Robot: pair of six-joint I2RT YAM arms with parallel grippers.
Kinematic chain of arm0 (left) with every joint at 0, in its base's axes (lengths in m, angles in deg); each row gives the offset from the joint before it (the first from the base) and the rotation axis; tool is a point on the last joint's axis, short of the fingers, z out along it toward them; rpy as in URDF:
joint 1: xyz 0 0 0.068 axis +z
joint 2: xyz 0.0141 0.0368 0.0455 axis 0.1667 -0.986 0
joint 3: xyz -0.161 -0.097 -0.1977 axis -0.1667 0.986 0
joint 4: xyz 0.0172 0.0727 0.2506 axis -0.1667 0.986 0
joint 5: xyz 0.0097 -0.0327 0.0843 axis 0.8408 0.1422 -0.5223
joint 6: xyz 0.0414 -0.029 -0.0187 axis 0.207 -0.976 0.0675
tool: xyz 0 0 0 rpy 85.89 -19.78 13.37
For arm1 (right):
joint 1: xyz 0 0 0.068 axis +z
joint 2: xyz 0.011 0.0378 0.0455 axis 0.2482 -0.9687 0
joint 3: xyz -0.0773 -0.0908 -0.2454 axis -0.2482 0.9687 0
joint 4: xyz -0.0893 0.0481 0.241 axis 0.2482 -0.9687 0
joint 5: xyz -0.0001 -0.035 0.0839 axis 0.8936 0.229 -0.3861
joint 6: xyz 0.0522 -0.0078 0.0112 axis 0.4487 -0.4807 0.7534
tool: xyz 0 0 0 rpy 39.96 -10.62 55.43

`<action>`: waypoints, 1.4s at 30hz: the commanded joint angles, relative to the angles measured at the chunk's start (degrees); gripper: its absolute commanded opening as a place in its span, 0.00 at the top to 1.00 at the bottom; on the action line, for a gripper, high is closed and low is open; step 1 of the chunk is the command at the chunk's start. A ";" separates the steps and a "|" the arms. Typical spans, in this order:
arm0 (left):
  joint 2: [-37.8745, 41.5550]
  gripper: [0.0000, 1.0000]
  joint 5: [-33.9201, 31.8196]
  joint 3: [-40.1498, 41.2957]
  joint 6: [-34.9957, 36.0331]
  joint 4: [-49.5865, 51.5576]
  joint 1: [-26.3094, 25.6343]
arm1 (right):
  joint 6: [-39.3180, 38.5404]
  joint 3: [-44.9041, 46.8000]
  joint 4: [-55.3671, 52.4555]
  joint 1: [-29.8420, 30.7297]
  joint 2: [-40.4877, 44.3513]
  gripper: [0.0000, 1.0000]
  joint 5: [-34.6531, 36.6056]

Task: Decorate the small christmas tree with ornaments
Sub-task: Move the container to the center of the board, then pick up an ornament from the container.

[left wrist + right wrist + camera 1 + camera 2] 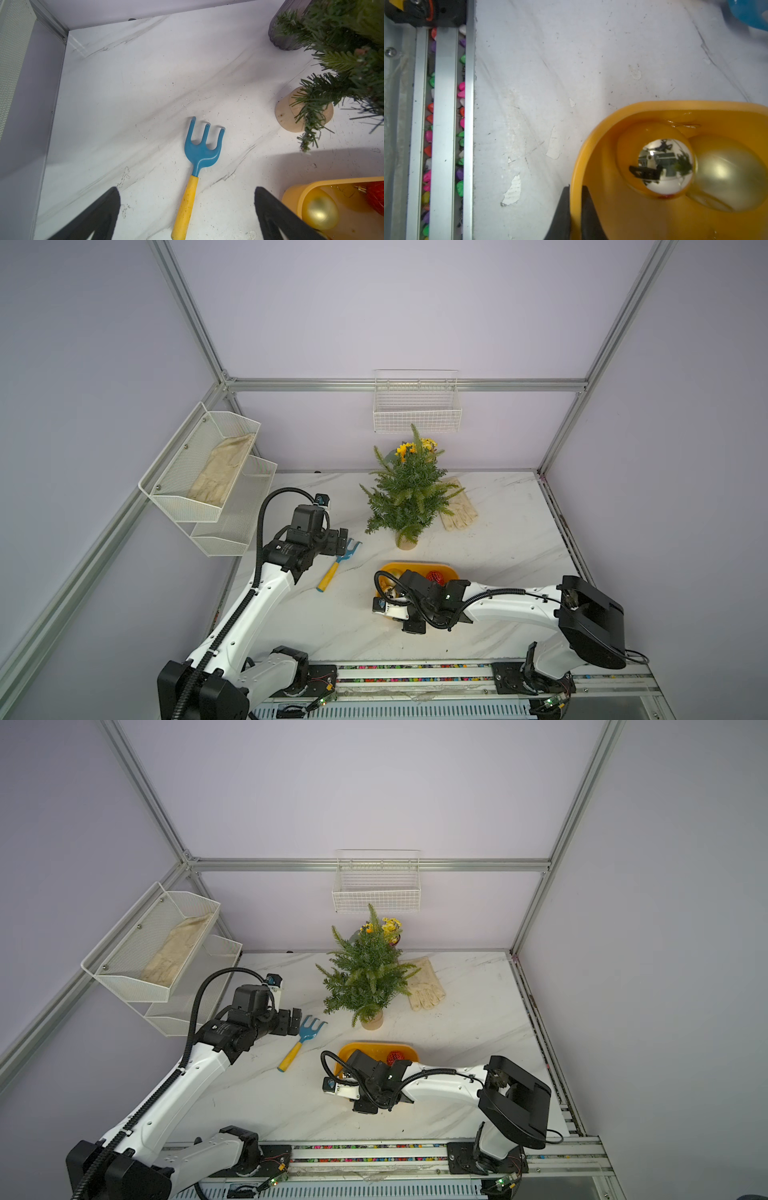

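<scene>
Ornaments, round mirror-silver and matte-gold baubles, lie in the yellow plastic tray. My right fingers pinch its rim, and my left fingers hang wide open, empty, off to its side.

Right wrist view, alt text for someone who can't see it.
The right gripper, fingers closed, pinches the rim of a yellow tray holding a mirrored bauble and a matte gold bauble, on a white table.
</scene>
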 commanded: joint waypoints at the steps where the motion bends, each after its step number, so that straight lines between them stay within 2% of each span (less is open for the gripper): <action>1: 0.68 0.00 0.78 1.82 0.66 -1.75 0.20 | -3.11 0.82 -0.60 0.48 -0.63 0.97 -2.78; 4: 0.55 0.00 0.80 1.77 0.66 -1.77 0.17 | -2.68 0.89 -0.92 0.57 -0.02 0.94 -2.70; 6: 0.47 0.00 0.78 1.69 0.68 -1.77 0.22 | -2.26 0.81 -0.79 0.57 0.56 0.86 -2.99; 10: 0.49 0.00 0.64 1.69 0.66 -1.79 0.17 | -0.73 0.47 -0.70 0.57 2.68 0.61 -2.75; 15: 0.59 0.00 0.68 1.62 0.66 -1.77 0.17 | 4.13 -0.35 -0.05 0.51 8.00 0.47 -2.42; 18: 0.64 0.00 0.78 1.69 0.66 -1.77 0.20 | 13.71 -0.22 4.15 0.57 10.85 0.44 5.24; 20: 0.99 0.00 0.79 1.79 0.66 -1.77 0.20 | 22.62 -0.95 4.85 0.55 11.36 0.44 11.70; 22: 1.19 0.00 0.87 1.94 0.50 -1.97 0.21 | 34.70 -1.95 3.54 0.57 11.77 0.43 17.63; 27: 1.18 0.00 1.65 1.86 0.49 -2.08 0.18 | 54.85 -0.41 0.64 0.49 16.13 0.42 21.81; 31: 1.68 0.00 1.72 2.03 0.57 -2.03 0.18 | 70.40 3.76 0.99 -1.76 20.16 0.38 20.04; 34: 2.30 0.00 1.70 2.38 0.57 -1.99 0.18 | 76.99 5.60 1.47 -3.07 20.19 0.29 18.40; 37: 2.72 0.00 2.03 2.39 0.57 -2.01 0.20 | 81.43 5.44 0.75 -4.90 17.44 0.29 17.04; 42: 3.62 0.00 2.29 2.47 0.32 -2.12 0.18 | 84.47 4.76 -1.09 -8.65 13.93 0.28 15.34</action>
